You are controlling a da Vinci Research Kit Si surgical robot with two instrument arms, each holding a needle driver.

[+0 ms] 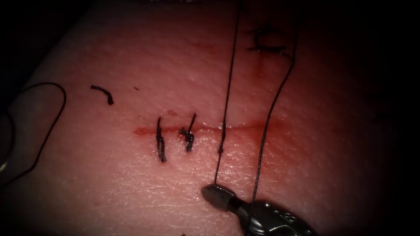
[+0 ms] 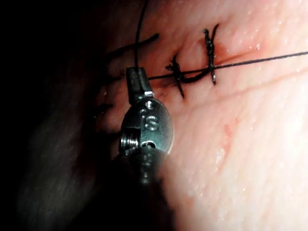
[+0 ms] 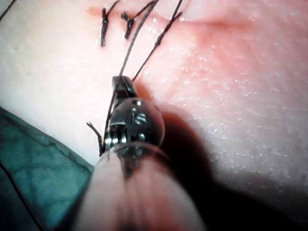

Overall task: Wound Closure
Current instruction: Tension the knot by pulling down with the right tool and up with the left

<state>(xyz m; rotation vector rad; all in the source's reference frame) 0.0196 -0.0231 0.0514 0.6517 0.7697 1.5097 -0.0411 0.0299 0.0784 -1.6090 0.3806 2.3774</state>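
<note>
The cut (image 1: 245, 128) runs across the tissue (image 1: 131, 192). My right tool (image 1: 213, 191) comes in from below the cut, jaws shut on the thread (image 1: 225, 109), which rises taut across the cut past a small knot (image 1: 221, 150). A second strand (image 1: 267, 126) crosses the cut further right and passes the tool's wrist. The right tool (image 3: 121, 83) also appears in its own wrist view, gripping the thread (image 3: 154, 48). My left tool (image 2: 136, 78) is shut on the thread (image 2: 250, 61), which stretches over the stitches. A pale curve (image 1: 4, 165) at the far left, beyond the tissue, may be the needle; neither tool holds it.
Two tied stitches (image 1: 161, 146) (image 1: 189, 139) close the cut's left part. Older dark stitches (image 1: 266, 43) sit far back. A cut thread end (image 1: 103, 92) lies on the tissue's left. A loose thread loop (image 1: 52, 113) curls at the left edge. Green cloth (image 3: 38, 168) borders the tissue.
</note>
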